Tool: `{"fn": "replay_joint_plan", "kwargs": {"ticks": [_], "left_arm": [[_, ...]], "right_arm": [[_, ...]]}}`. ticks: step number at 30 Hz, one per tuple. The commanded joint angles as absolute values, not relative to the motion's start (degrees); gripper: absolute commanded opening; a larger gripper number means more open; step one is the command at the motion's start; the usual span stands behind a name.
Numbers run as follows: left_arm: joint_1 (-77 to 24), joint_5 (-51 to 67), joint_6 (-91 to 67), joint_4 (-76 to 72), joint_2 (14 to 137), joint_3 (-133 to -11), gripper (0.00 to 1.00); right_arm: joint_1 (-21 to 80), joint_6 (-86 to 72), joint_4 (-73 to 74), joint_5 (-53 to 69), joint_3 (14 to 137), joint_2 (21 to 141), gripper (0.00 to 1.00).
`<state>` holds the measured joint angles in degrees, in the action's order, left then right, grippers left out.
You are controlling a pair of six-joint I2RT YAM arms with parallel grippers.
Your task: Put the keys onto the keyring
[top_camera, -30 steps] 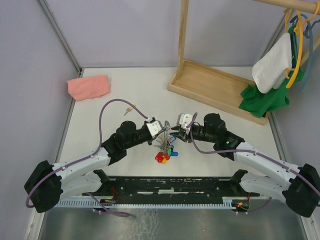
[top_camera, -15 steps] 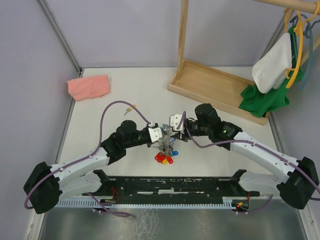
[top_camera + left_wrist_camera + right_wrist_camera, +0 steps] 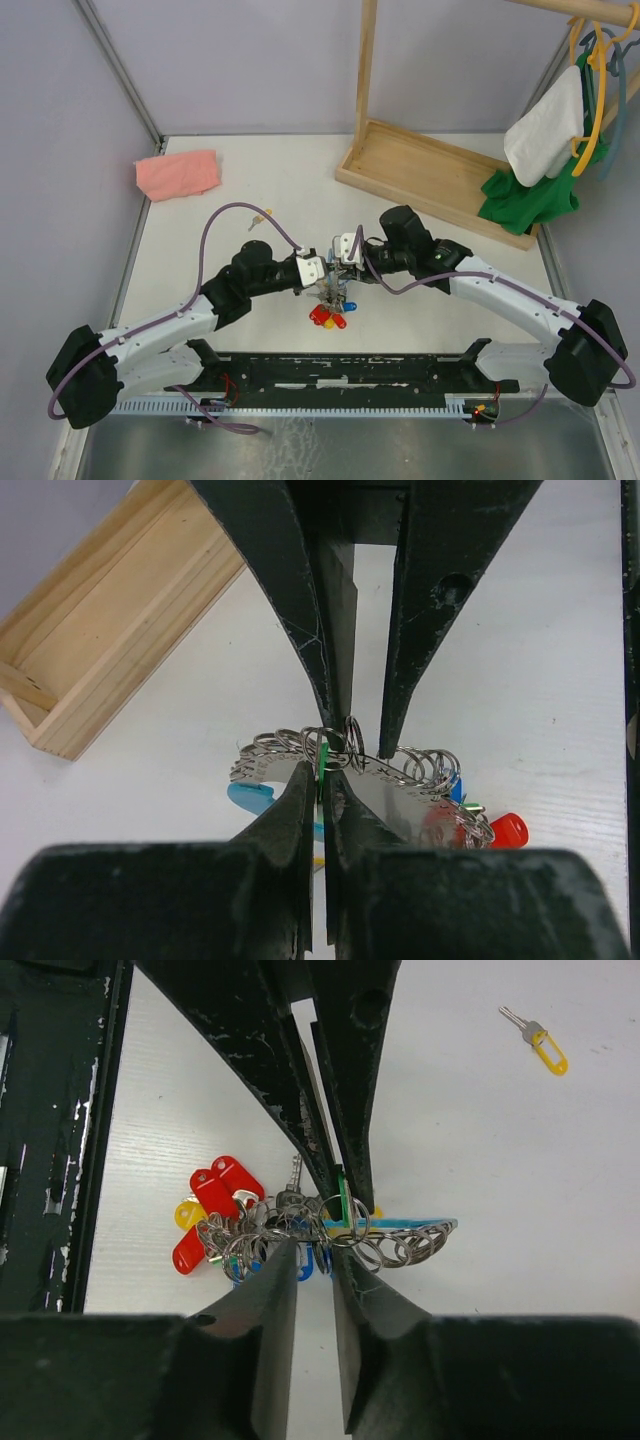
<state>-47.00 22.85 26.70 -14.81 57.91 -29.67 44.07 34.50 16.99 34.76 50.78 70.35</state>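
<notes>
My left gripper [image 3: 320, 275] [image 3: 322, 776] is shut on the green-headed key [image 3: 322, 761] [image 3: 345, 1203], held edge-on at the keyring's bunch. The keyring [image 3: 330, 302] [image 3: 400, 1245] carries several small rings, a grey curved piece [image 3: 400, 790], a light-blue tag [image 3: 250, 798] and red-headed keys [image 3: 215, 1195]. My right gripper [image 3: 345, 267] [image 3: 315, 1250] faces the left one, jaws narrowly apart on either side of one ring [image 3: 352, 735]. The yellow-headed key [image 3: 262, 215] [image 3: 547, 1050] lies alone on the table, far left of the bunch.
A wooden rack base [image 3: 430, 175] [image 3: 110, 630] stands behind the right arm. A pink cloth [image 3: 178, 173] lies at the far left. Clothes on hangers [image 3: 545, 150] hang at the right. The black mounting rail [image 3: 340, 372] runs along the near edge.
My right gripper has turned a little at the bunch and my left gripper's fingertips. The left gripper has shifted slightly with the green key and the bunch.
</notes>
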Motion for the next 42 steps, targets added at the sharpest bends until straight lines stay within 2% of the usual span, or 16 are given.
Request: {"fn": "replay_joint_plan", "kwargs": {"ticks": [1, 4, 5, 11, 24, 30, 33, 34, 38, 42], "left_arm": [[-47.11, 23.82, 27.77, -17.58, 56.37, -32.37, 0.03], [-47.11, 22.29, 27.1, -17.36, 56.06, -32.13, 0.03], [-47.09, 21.27, 26.58, -17.18, 55.81, -31.83, 0.03], [-47.11, 13.26, 20.35, -17.55, 53.91, -28.32, 0.03], [-48.08, 14.91, 10.65, -23.93, 56.02, -22.87, 0.03], [-51.75, 10.47, 8.08, -30.07, 59.62, -20.75, 0.03], [-52.46, 7.75, 6.62, -32.96, 60.98, -19.85, 0.04], [-52.55, 7.25, 6.2, -33.46, 60.85, -19.53, 0.06], [-52.53, 7.03, 5.04, -35.5, 55.33, -16.63, 0.28], [-52.52, 6.47, 2.06, -35.17, 48.76, -14.29, 0.43]], "right_arm": [[43.77, 33.29, 14.66, 37.88, 53.36, 70.32, 0.24], [43.69, 32.18, 13.31, 36.12, 52.69, 69.25, 0.05], [43.62, 31.74, 12.52, 35.12, 52.23, 68.56, 0.01], [43.21, 27.03, 4.72, 30.62, 48.08, 63.95, 0.01], [43.22, 12.54, -19.44, 24.88, 36.88, 58.4, 0.01], [43.12, 7.48, -30.42, 22.07, 32.99, 59.19, 0.01], [43.15, 7.48, -30.83, 21.91, 32.71, 59.02, 0.01], [43.15, 7.99, -30.27, 22.3, 32.8, 58.83, 0.01], [43.11, 14.07, -22.69, 25.49, 34.64, 57.92, 0.01], [43.11, 20.05, -14.45, 27.41, 37.43, 57.66, 0.01]]}}
